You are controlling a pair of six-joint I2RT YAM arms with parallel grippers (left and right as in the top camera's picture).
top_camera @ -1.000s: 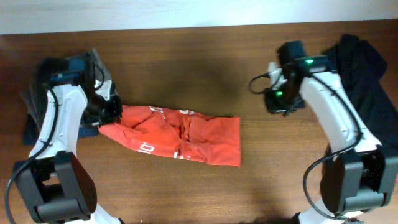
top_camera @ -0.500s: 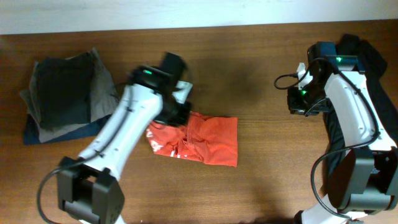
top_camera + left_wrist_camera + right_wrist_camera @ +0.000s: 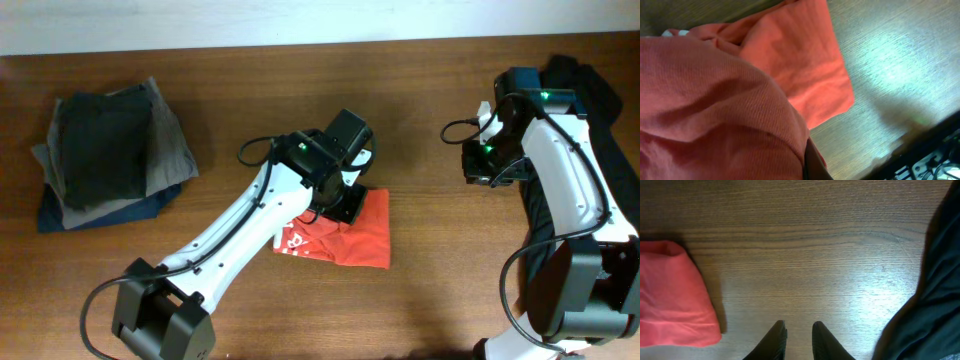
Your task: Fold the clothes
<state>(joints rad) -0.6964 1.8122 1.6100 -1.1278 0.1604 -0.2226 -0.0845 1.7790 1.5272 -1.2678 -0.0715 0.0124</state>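
White arms (image 3: 240, 225), black joints and cables.

We note a dark brown wooden table (image 3: 420, 290), its grain running lengthwise, filling nearly the whole overhead view. Along its far edge we see a pale strip (image 3: 300, 20); wall or floor, we cannot tell. Light leaves a soft bright patch (image 3: 900, 65) on the wood.

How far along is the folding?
Done: a folded dark stack sits at far left. In hand: the left gripper is shut on the red T-shirt, holding one side doubled over the rest; not yet laid flat. Left: the black garment heaped far right; the right gripper hangs empty, jaws slightly apart.
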